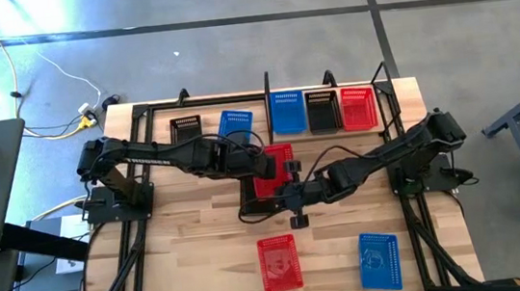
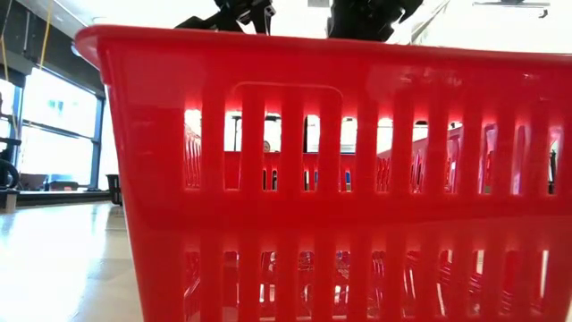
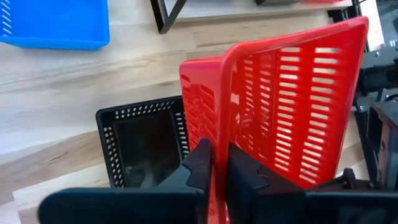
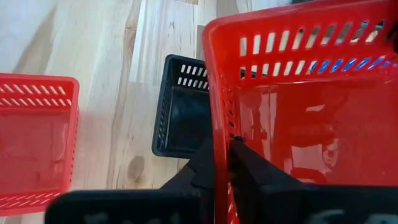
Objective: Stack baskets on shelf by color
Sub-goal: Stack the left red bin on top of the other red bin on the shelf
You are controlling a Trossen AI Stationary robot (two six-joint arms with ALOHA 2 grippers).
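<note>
Red basket (image 1: 275, 166) at worktop (image 1: 192, 240) centre, held from both sides: left pincer (image 3: 219, 165) clamped on its wall from 9 o'clock, right pincer (image 4: 222, 163) nipped on the rim from 4 o'clock. Black basket (image 3: 146, 146) sits mostly hidden beneath. Low view blocked by another red basket (image 2: 357, 179). Both arms reach inward, elbows bent.
</note>
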